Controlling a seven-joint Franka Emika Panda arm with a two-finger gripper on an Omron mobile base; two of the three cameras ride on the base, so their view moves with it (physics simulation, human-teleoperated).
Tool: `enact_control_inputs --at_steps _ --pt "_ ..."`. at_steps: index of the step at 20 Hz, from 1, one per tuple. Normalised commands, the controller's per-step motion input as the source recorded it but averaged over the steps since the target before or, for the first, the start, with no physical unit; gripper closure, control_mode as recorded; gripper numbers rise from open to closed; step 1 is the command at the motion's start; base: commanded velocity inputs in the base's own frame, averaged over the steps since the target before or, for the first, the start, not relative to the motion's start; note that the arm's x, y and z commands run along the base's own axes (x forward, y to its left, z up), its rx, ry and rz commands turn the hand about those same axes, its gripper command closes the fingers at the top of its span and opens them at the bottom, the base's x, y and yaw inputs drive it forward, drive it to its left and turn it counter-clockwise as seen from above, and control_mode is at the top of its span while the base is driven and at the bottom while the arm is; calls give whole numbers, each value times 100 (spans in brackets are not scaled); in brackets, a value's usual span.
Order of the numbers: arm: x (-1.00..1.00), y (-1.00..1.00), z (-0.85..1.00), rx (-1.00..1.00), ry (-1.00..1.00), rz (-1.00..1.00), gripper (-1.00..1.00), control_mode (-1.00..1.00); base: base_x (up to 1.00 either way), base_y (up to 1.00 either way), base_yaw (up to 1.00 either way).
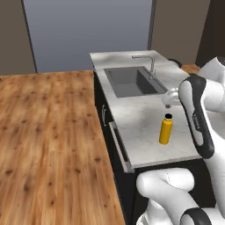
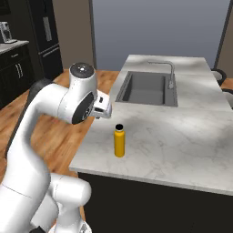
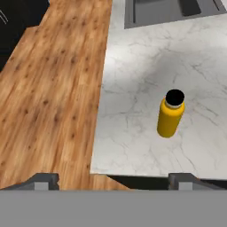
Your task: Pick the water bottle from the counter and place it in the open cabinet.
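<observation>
The small yellow-orange water bottle with black cap (image 1: 165, 129) stands upright on the light marbled counter slab (image 1: 136, 118), near its front end and well apart from the rectangular grey sink (image 1: 132, 81). The sink lies behind the bottle – the chrome tap (image 1: 150, 66) rises at its right edge. The wooden plank floor (image 1: 48, 140) spreads to the left of the counter

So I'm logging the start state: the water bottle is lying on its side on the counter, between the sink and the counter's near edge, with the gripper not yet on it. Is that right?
Not quite: the water bottle stands upright, black cap on top, as the right base view shows. The rest holds: it is on the counter, between the sink and the near edge, and the gripper is open and clear of it.
</observation>
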Motion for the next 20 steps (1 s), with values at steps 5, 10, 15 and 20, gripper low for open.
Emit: enact_control_inputs --at_steps 5,10,15,20 --pt "-80 -31 -22 12 -25 7 -100 -100 0 0 0" --pt "-56 -20 -19 10 -27 16 -100 -100 0 0 0" --pt "-25 -21 -22 12 -21 28 -100 -100 0 0 0" --pt "-1 -26 -32 7 -12 32 -100 -100 0 0 0"
